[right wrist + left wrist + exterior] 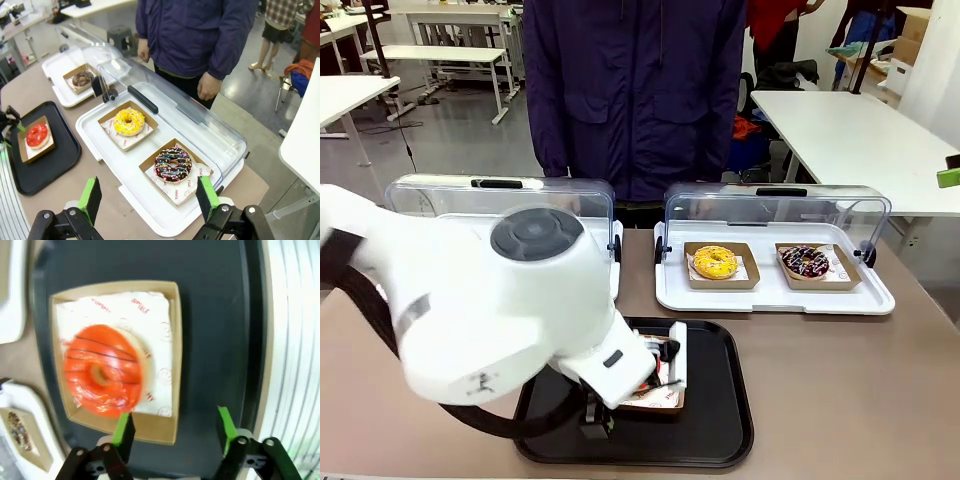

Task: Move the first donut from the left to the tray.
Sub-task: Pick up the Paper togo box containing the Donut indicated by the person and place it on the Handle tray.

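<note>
1. The left arm (pixel 470 310) is big, round and white, with a smooth shiny shell.
2. It has a dark grey round cap (pixel 536 233) on top, like a lid.
3. A thick black cable (pixel 360 300) loops around its side and under it.
4. A little black robot mark (pixel 480 381) is printed low on the white shell.
5. The left gripper (pixel 175 432) is black, with bright green pads on its two fingers.
6. Small round silver screws sit in its black finger links.
7. The right gripper (pixel 150 200) looks the same: black links, green pads, round screws.
8. The person (pixel 635 90) wears a dark blue jacket with long sleeves.
</note>
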